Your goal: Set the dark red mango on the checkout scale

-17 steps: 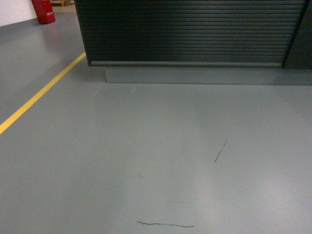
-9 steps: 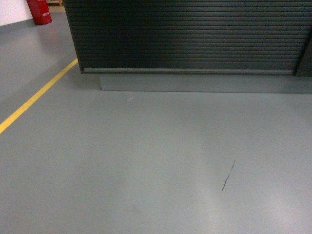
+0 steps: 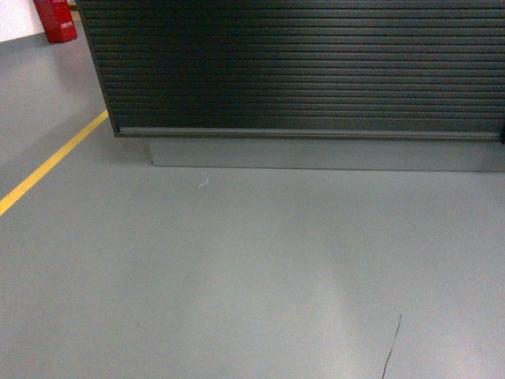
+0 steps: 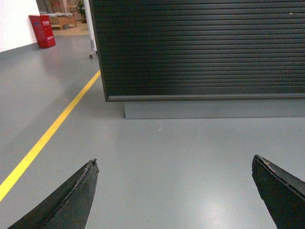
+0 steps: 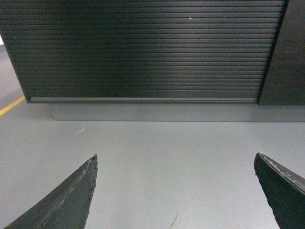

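Two wrist views only show the left gripper (image 4: 174, 191) and right gripper (image 5: 175, 191), fingers spread wide, nothing held, checkout (image 3: 300, 71) straight ahead across grey floor (image 3: 237, 276), black ribbed front, grey plinth.

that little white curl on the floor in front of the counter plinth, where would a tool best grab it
Likely from straight above, pinching across the bend of the white curl: it lies flat on the floor, with nothing raised to grip from the side. Too small to tell what it is. The open left tool faces it squarely.
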You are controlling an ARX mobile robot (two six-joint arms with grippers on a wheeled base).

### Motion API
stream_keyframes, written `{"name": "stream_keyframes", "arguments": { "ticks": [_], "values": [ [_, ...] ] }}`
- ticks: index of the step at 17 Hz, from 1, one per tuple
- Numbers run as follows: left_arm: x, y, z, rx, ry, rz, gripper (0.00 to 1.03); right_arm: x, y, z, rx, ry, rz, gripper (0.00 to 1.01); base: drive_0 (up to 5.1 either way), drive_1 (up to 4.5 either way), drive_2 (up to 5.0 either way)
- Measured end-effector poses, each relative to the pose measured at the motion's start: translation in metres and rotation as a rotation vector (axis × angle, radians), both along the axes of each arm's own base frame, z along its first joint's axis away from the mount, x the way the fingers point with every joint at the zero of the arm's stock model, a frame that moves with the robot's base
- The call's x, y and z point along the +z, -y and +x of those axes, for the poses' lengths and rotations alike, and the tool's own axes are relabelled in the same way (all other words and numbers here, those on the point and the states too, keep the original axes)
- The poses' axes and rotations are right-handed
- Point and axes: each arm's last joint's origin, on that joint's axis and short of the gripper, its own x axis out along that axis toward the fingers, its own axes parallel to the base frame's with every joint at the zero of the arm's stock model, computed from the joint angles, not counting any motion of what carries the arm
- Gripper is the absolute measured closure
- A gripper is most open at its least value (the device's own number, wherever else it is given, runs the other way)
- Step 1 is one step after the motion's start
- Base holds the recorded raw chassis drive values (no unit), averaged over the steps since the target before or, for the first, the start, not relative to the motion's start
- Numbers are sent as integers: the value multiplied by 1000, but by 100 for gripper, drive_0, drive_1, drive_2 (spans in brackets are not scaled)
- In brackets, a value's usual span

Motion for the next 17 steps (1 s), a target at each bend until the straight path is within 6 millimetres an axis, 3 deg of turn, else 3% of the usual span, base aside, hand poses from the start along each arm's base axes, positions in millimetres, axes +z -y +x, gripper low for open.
{"name": "stream_keyframes", "arguments": {
  "ticks": [17],
  "values": [
    [0, 0, 0, 0, 2, 0, 5, 0, 0, 0, 0, 0, 0, 3, 1, 431, -430]
  ]
}}
